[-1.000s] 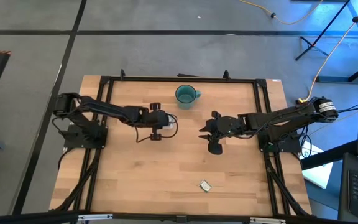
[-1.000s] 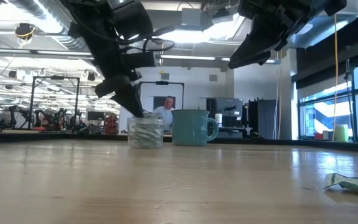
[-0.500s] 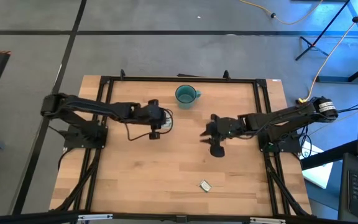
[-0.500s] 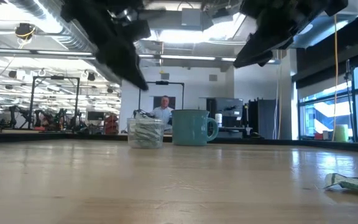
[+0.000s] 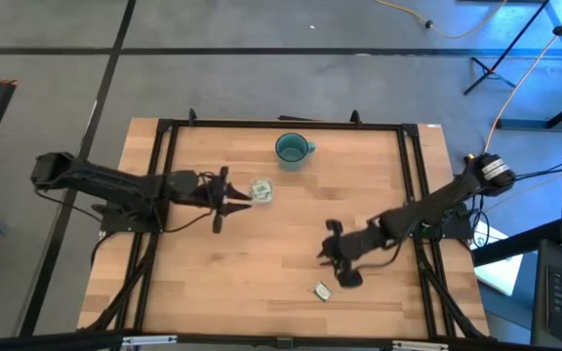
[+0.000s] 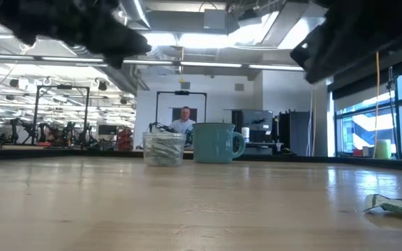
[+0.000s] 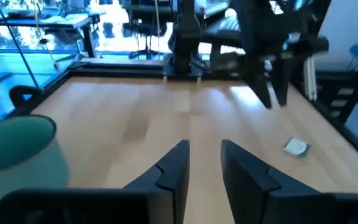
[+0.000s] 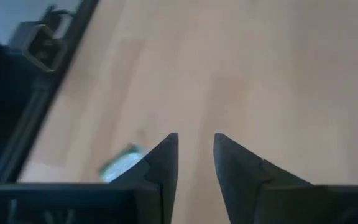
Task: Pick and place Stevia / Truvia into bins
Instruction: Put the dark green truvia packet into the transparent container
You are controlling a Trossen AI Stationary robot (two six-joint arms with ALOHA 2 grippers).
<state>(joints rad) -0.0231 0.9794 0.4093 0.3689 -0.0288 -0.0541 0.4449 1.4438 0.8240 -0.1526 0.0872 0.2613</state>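
Note:
A clear square tub (image 5: 260, 190) filled with pale green and white packets stands on the table near the teal mug (image 5: 292, 149); it also shows in the low view (image 6: 163, 148). One packet (image 5: 322, 291) lies flat on the table near the near edge, and shows in the low view (image 6: 396, 205). My left gripper (image 5: 242, 199) is open and empty just left of the tub, above the table (image 7: 204, 149). My right gripper (image 5: 326, 256) is open and empty, above and just beyond the lone packet (image 8: 120, 163); its fingertips (image 8: 196, 140) hang well above the table, clear of the packet.
The teal mug (image 6: 216, 142) stands right of the tub in the low view and shows in the left wrist view (image 7: 17, 152). A black frame (image 5: 167, 127) runs round the wooden table. A person sits in the room behind the table (image 6: 185, 118).
My left gripper has risen out of the tub and drawn back toward the table's left edge; the tub has stayed in place. My right gripper has gone from the table's middle toward the near edge, toward the lone packet.

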